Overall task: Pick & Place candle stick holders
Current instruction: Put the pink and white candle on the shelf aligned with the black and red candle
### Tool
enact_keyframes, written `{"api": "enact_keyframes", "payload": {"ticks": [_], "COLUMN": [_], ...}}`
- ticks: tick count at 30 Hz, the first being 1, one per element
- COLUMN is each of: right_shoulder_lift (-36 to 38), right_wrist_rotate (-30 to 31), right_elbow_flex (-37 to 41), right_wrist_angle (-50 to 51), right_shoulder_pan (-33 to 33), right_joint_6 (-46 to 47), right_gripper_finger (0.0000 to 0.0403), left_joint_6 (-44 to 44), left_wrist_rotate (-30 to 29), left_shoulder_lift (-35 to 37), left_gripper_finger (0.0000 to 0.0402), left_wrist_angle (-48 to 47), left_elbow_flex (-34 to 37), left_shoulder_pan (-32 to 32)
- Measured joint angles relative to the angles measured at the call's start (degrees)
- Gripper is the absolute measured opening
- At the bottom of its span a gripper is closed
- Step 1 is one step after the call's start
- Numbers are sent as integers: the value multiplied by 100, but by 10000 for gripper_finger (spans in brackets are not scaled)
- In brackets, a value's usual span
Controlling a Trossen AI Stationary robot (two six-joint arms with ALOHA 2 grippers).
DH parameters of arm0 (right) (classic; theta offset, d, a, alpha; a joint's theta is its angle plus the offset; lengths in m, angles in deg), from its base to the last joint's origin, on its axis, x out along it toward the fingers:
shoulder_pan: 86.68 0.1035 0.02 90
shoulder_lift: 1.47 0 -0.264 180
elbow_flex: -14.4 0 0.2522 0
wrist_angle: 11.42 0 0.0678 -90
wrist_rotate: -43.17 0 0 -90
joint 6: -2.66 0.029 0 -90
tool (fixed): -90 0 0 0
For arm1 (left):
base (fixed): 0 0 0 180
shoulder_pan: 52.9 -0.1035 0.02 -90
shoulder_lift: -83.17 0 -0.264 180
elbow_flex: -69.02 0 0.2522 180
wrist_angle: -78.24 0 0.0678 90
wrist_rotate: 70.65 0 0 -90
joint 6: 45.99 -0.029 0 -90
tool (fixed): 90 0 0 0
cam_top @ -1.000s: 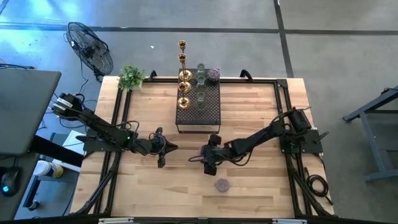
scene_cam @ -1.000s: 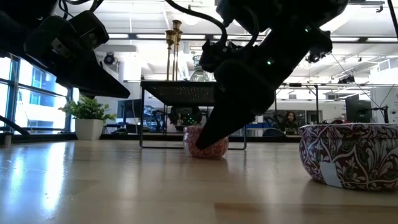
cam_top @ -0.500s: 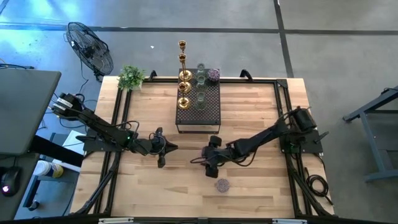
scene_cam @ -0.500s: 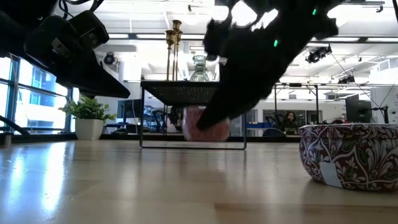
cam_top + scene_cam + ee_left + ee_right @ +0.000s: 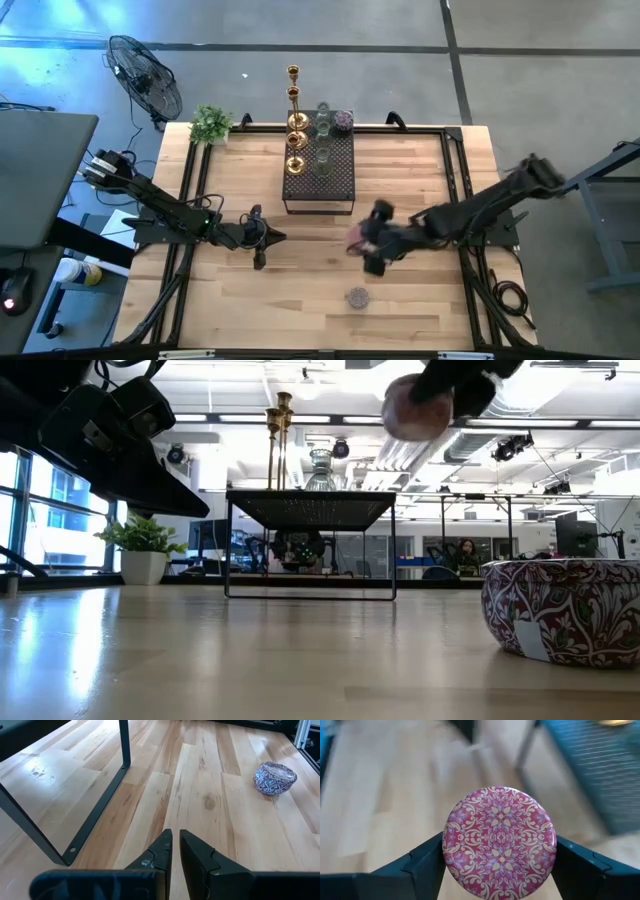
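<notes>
Above the middle of the desk (image 5: pixel 400 180), just near of the black perforated stand (image 5: pixel 319 172), the right end effector (image 5: pixel 372 240) carries a pink patterned holder (image 5: pixel 499 841) clenched between its two fingers (image 5: pixel 422 865), well clear of the wood in the low view. To finish this step well, I would carry the cup high enough to pass over the stand's near edge, keep it level so it does not slip in the grip, and bring it down on a bare patch of the perforated top, apart from the gold candlesticks (image 5: pixel 296 125) and glass cups (image 5: pixel 322 140) already lined up there; a knock against a slim stem would likely topple it. Release only once the base sits flat.

The right arm reaches in from the right edge, stretched long and low-angled toward the centre, wrist pointing left. The left end effector (image 5: pixel 262 238) waits over the left half of the desk, fingers pressed nearly together on nothing. A purple patterned holder (image 5: pixel 357 296) sits on the near part of the desk, untouched.
</notes>
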Motion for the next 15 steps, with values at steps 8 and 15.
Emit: {"api": "enact_keyframes", "payload": {"ticks": [8,15], "right_shoulder_lift": [594,104], "right_wrist_rotate": [-376,-1814], "right_elbow_flex": [-2,-2], "right_wrist_angle": [407,-671], "right_shoulder_pan": [-2189,-4133], "right_joint_6": [-1078,-2110], "right_gripper_finger": [287,287], "left_joint_6": [0,-1], "left_wrist_rotate": [0,0], "left_shoulder_lift": [0,0], "left_gripper_finger": [33,33], "left_wrist_angle": [35,35], "left_elbow_flex": [0,0], "left_shoulder_pan": [0,0]}}
